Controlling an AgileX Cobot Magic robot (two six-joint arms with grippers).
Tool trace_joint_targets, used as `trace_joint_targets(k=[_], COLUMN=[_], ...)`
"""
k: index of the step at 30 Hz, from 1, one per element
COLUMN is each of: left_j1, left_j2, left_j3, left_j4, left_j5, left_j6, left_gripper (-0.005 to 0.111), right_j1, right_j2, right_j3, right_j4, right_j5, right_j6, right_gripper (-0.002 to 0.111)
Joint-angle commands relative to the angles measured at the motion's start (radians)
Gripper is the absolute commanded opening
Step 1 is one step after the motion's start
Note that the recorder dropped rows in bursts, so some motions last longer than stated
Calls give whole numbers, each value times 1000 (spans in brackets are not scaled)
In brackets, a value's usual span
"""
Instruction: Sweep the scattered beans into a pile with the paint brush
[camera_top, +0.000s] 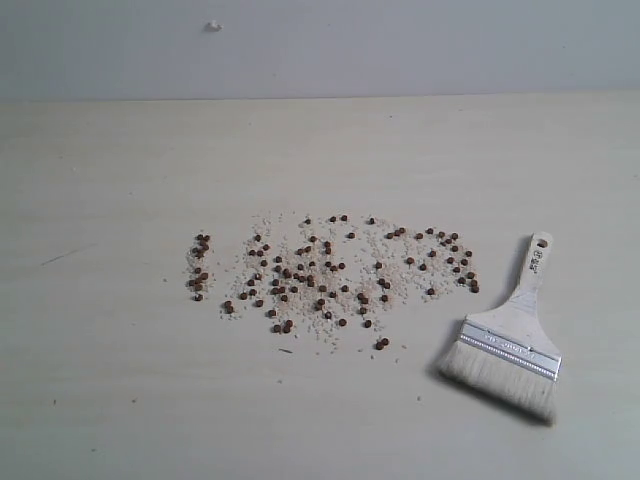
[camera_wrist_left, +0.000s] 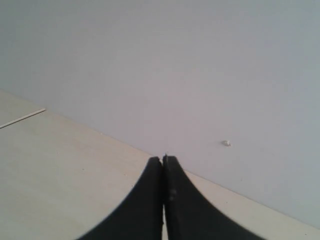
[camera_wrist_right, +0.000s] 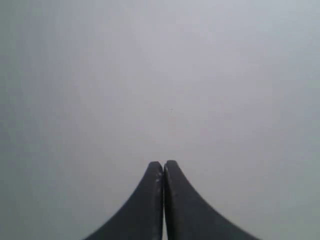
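Observation:
Reddish-brown beans (camera_top: 325, 275) mixed with fine whitish grains lie scattered in a wide band across the middle of the pale table (camera_top: 120, 400) in the exterior view; no pile shows. The paint brush (camera_top: 510, 340) lies flat to their right, wooden handle pointing away, off-white bristles toward the front edge. Neither arm appears in the exterior view. My left gripper (camera_wrist_left: 163, 159) is shut and holds nothing, facing the table's far edge and the grey wall. My right gripper (camera_wrist_right: 163, 164) is shut and empty, with only grey wall ahead of it.
A grey wall (camera_top: 400, 45) rises behind the table, with a small white bump (camera_top: 213, 26) on it, also seen as a white bump (camera_wrist_left: 226, 143) in the left wrist view. A thin pale line (camera_wrist_left: 22, 118) marks the tabletop there.

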Motion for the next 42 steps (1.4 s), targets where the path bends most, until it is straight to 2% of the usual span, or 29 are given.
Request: trace_joint_targets(k=[1,10,13,15,18,20,27,28,30,33,38,42], left_j1=[-6,-6,-6,-6,-6,-6,-6,-6,-6,-9,-23,-30], left_j2=[-7,-7,-7,-7,-7,-7,-7,-7,-7,-7,-7,-7], left_j3=[3,3,3,3,3,3,3,3,3,3,3,3], left_j4=[-5,-5,-5,-5,-5,-5,-5,-5,-5,-5,-5,-5], left_j5=[7,7,7,7,7,7,7,7,7,0,0,0], left_j6=[3,3,3,3,3,3,3,3,3,3,3,3], left_gripper=[0,0,0,0,0,0,0,0,0,0,0,0], right_j1=[2,2,2,2,2,2,2,2,2,2,0,0], right_j2=[-2,-2,32,89,189,275,653,688,815,966,1083,1205], right_j3=[5,5,5,5,-34,-75,-282,-313,-455,-639,-794,-932], right_j4=[-5,-5,78,256,431,433,348,341,206,148,141,26], right_j5=[96,198,123,45,69,96,209,235,415,627,777,1031], right_j6=[2,-37,-125,-250,-467,-526,-514,-514,-525,-525,-460,-269], right_gripper=[0,0,0,0,0,0,0,0,0,0,0,17])
